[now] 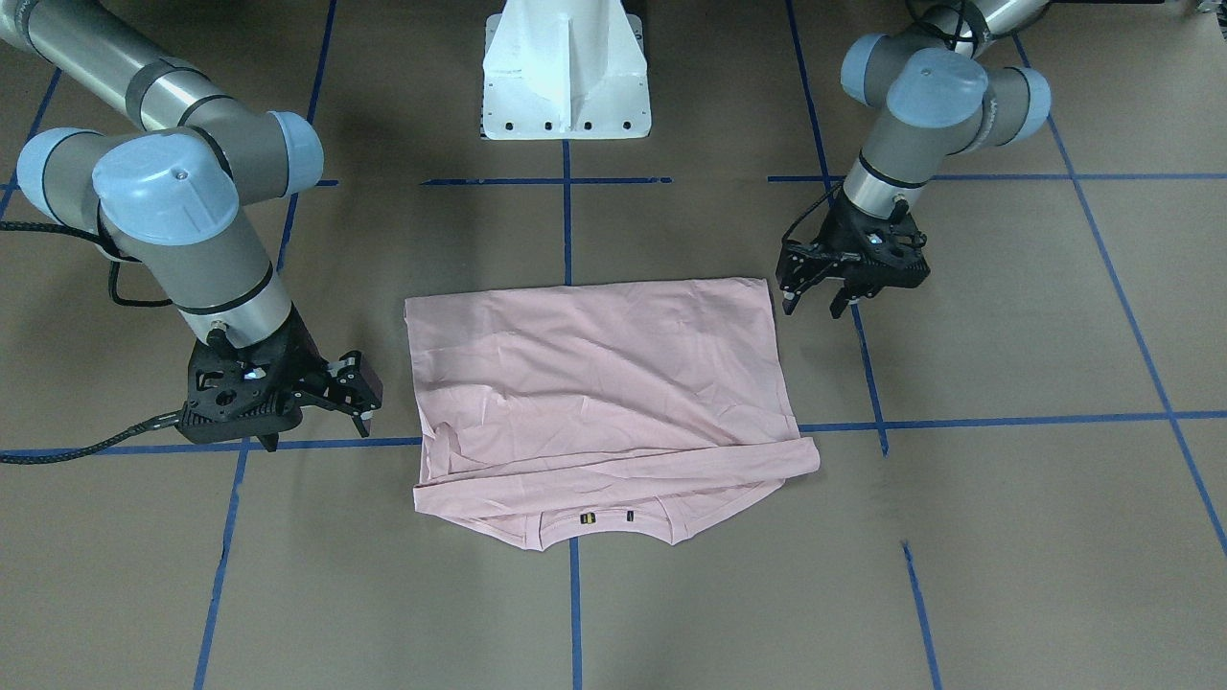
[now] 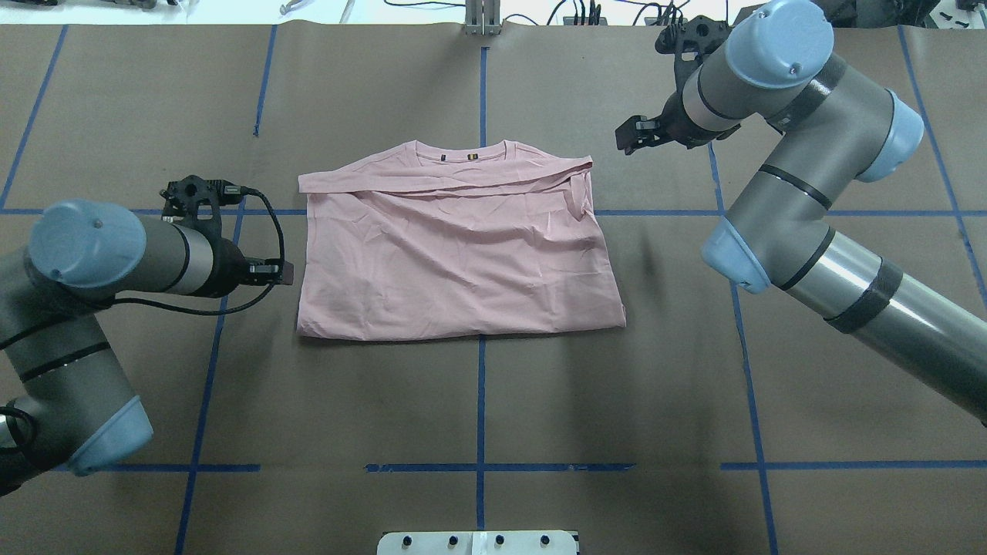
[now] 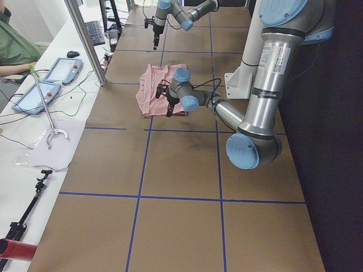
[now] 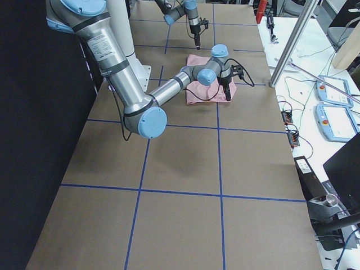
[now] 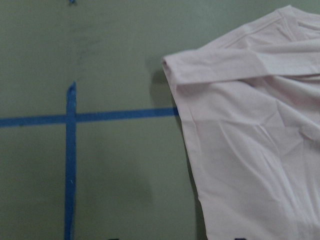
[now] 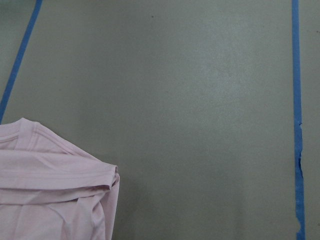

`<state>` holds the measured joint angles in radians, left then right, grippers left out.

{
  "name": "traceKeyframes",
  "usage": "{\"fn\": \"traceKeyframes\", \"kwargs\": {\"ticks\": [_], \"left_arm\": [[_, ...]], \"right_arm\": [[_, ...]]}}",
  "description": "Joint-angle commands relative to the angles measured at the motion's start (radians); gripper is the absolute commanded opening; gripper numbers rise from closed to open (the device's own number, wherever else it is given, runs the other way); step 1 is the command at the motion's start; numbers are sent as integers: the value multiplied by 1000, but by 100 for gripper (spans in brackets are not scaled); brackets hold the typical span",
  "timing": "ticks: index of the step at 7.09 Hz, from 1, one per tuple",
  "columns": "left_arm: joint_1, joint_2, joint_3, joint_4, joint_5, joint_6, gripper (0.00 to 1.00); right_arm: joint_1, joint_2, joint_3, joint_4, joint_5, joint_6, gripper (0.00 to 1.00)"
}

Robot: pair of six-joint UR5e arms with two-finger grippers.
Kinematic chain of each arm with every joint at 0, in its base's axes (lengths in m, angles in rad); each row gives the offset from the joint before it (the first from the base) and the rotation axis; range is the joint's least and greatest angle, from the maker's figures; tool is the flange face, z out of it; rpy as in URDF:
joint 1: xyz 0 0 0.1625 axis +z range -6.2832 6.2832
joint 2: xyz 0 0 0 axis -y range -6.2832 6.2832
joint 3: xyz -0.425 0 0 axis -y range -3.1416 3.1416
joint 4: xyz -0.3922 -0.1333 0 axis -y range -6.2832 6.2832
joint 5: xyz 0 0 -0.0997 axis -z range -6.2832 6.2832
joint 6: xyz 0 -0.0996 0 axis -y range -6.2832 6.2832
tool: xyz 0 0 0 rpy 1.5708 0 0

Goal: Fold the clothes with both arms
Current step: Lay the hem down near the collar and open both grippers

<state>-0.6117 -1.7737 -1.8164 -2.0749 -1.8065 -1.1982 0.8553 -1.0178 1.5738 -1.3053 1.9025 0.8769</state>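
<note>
Overhead exterior: one T-shirt (image 2: 455, 254) is flanked by two spread tools: left tool (image 2: 281, 271) at nine o'clock, right tool (image 2: 628, 139) at two.

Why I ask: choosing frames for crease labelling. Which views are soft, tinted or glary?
Both wrist views: soft focus, greenish cast, T-shirt creases smeared. Front-facing view: glare bleaches the white pedestal. Overhead view: sharp, evenly lit, creases plain.
</note>
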Motion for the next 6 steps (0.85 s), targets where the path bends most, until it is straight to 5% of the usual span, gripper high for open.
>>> {"fn": "traceKeyframes", "kwargs": {"ticks": [1,6], "left_arm": [[52,-15,5,-7,23,-67,53],[113,-20,14,-1,27,-83,44]], "right_arm": [[1,-2,2,0,-3,-1,100],[5,-2,0,-2,-5,1,100]]}}
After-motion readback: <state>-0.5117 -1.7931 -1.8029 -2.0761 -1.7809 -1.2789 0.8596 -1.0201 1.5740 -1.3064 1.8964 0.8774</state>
